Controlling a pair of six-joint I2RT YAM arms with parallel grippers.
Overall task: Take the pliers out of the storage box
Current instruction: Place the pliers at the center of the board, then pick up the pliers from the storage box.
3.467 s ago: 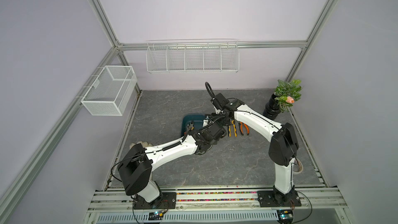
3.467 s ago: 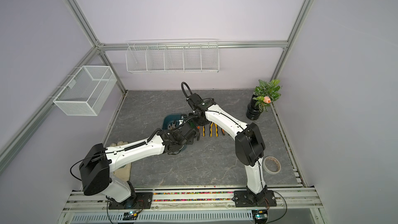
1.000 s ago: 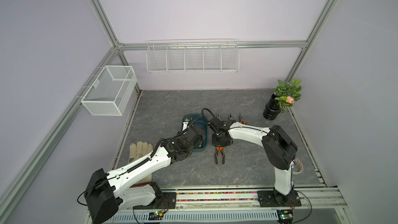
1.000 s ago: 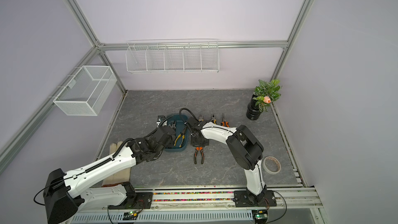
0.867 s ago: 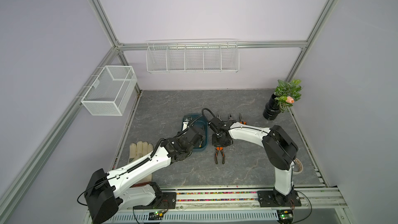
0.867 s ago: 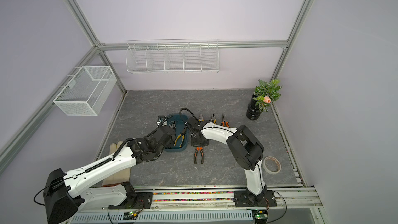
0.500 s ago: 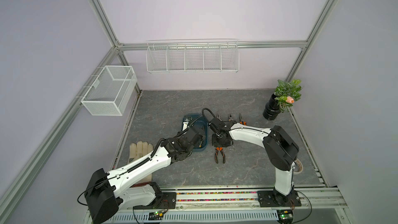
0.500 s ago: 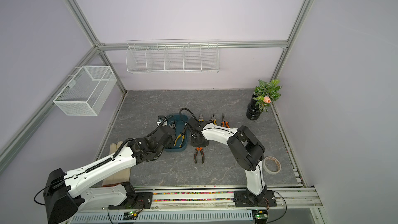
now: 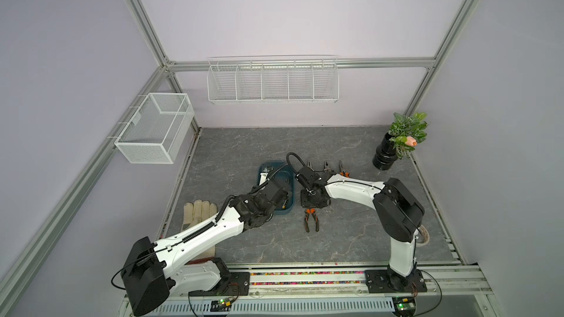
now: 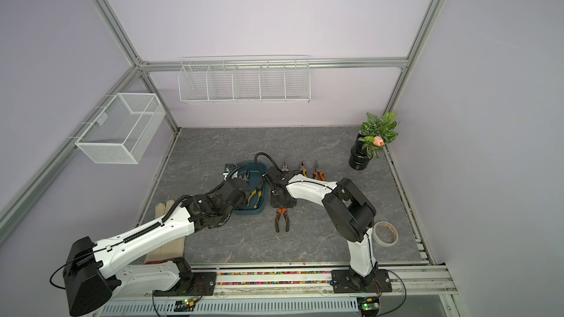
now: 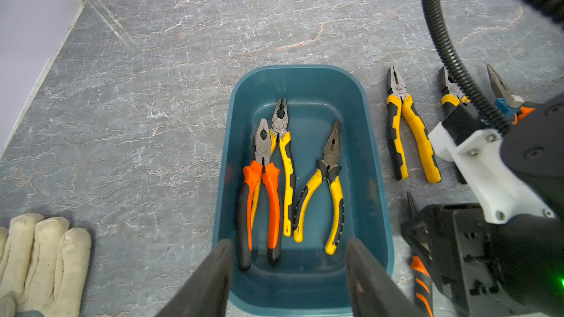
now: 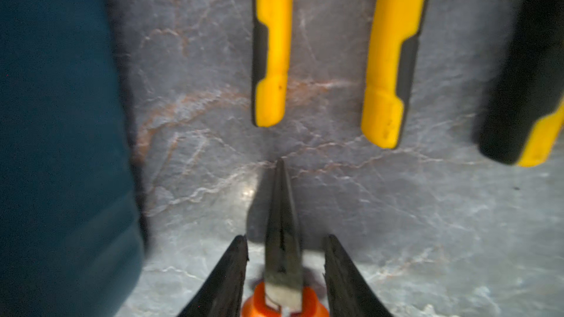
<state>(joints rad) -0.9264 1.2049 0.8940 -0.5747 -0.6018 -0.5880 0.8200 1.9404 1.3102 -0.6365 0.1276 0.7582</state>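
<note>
Grey marbled desk: left fingers apart over teal plastic storage box, right fingers apart astride orange-handled needle-nose pliers.

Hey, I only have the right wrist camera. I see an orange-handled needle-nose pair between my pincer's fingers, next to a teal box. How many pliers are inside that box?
Observer: Three lie in the storage box: an orange-handled pair, a yellow-handled pair and a yellow needle-nose pair.
Operator: Where's the left pincer?
Observer: The left pincer hangs open above the box's near end, holding nothing.
Operator: How many pliers are out on the table?
Observer: Four: a row of three beside the box's far end, plus the orange needle-nose pair, lying between the fingers of the open right pincer.
</note>
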